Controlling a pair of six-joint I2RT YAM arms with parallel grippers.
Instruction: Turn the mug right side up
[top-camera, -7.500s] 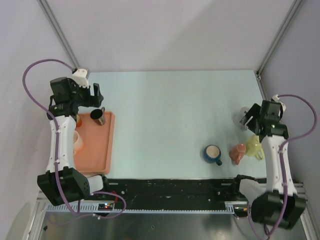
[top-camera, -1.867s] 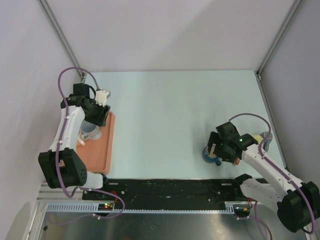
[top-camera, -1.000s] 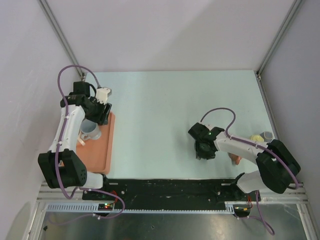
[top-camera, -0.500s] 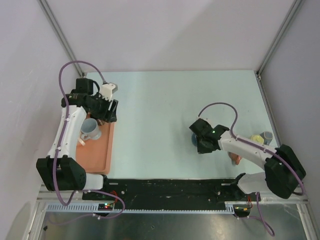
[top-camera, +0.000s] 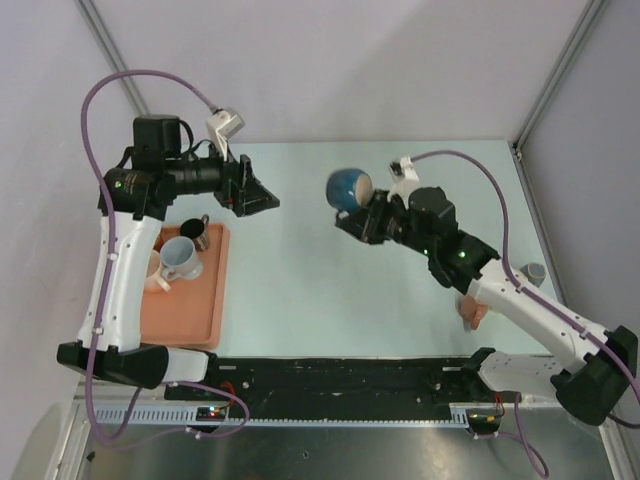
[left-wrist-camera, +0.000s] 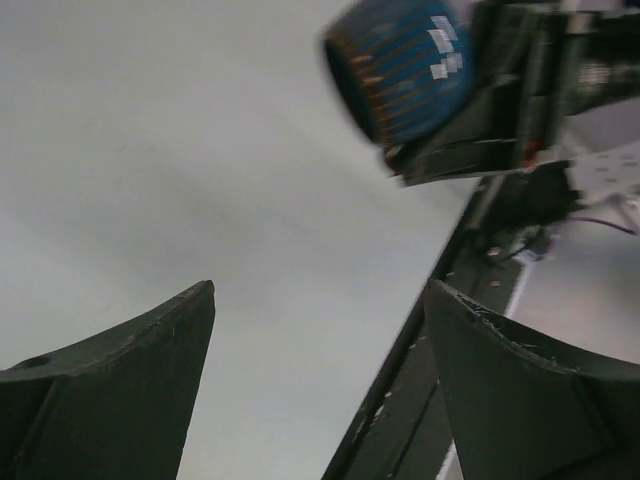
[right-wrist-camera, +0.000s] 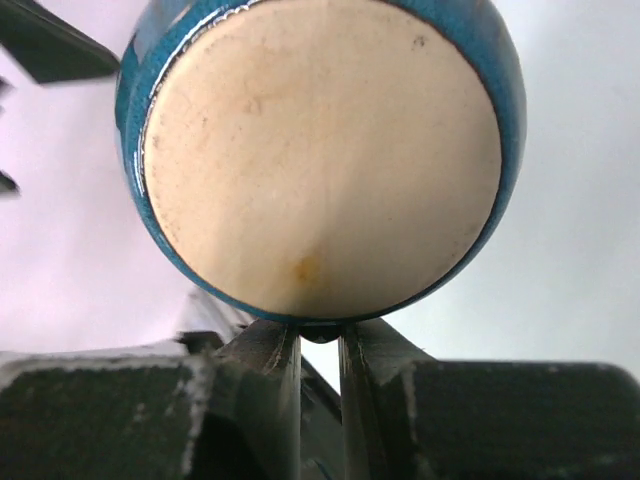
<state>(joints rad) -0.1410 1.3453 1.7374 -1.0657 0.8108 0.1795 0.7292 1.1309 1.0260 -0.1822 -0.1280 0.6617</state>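
One pale table (top-camera: 433, 176) under everything, orange tray (top-camera: 195, 305) at left edge. Up in air over table middle: blue mug (top-camera: 348, 188), tipped on side, flat cream face toward right wrist camera. Pinched at lower edge by right gripper (right-wrist-camera: 318, 335), fingers nearly closed. Left gripper (left-wrist-camera: 320, 340) spread wide, holding nothing, pointed at mug. Pale patches on mug too blurred to read.

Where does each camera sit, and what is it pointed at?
Top external: overhead behind the arms, looking down on the pale table; both arms show.
Left wrist: on the left arm, looking past the open left gripper at the round blue ceramic mug.
Right wrist: on the right arm, facing that mug's cream base; right gripper shows.
All share the mug.
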